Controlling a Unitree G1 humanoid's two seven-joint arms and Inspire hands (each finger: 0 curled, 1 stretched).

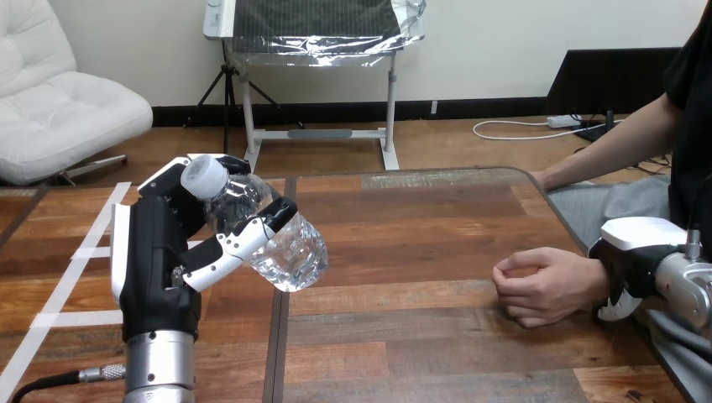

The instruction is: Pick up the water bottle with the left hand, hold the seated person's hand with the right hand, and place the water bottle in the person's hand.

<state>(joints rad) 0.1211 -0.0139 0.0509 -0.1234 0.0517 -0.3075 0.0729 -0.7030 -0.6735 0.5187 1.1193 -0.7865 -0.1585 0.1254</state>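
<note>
While the left robot hand has its fingers and thumb curled tight round the clear plastic water bottle with the white cap, that bottle is up off the wooden worktop and tipped over. The cap sits up and back by the robot hand's knuckles, and the fat base pokes out low toward the right. So the long axis already slants roughly toward where it's gotta go.

The person's hand lies well off to the right of that robot hand and a touch lower, resting on the worktop as a loose fist with the fingers folded in. The right robot hand sits at the person's wrist and looks wrapped round it, white shell on top and one fingertip hooking underneath.

My guess: the next move is basically a sideways carry to the right, base first. Snag is the fist looks closed, so there's no open palm to land the bottle in yet.
</note>
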